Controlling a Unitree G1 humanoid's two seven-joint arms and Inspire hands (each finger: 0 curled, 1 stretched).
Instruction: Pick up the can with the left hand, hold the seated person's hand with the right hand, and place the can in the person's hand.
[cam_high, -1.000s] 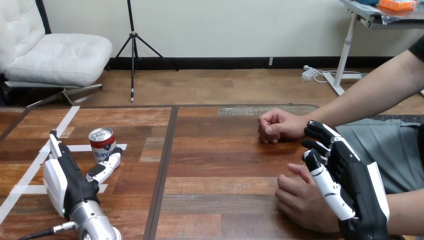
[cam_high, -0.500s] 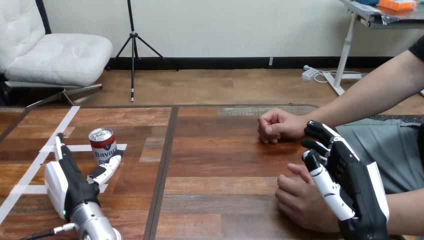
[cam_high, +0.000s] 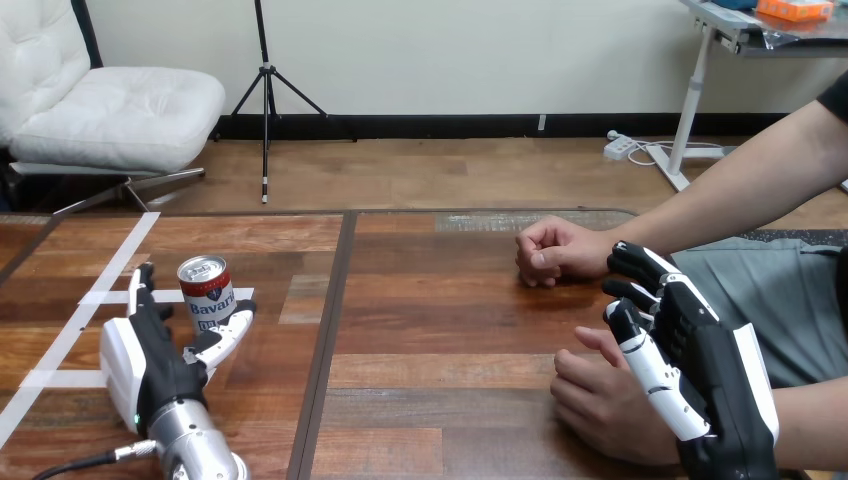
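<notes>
Our left hand (cam_high: 150, 350) stands open on the near-left worktop (cam_high: 430, 330), its straight fingers and thumb either side of the upright can (cam_high: 205, 293) and not closed on it. Our right hand (cam_high: 700, 350), fingers loosely extended, is held in the air in front of the person's near hand (cam_high: 600, 405). The person's far hand (cam_high: 555, 252) lies fisted beyond.

The left hand (cam_high: 160, 358), uncurled, brackets the upright can (cam_high: 207, 293); the right hand (cam_high: 705, 365) hovers clear of the person's nearer hand (cam_high: 595, 400).
</notes>
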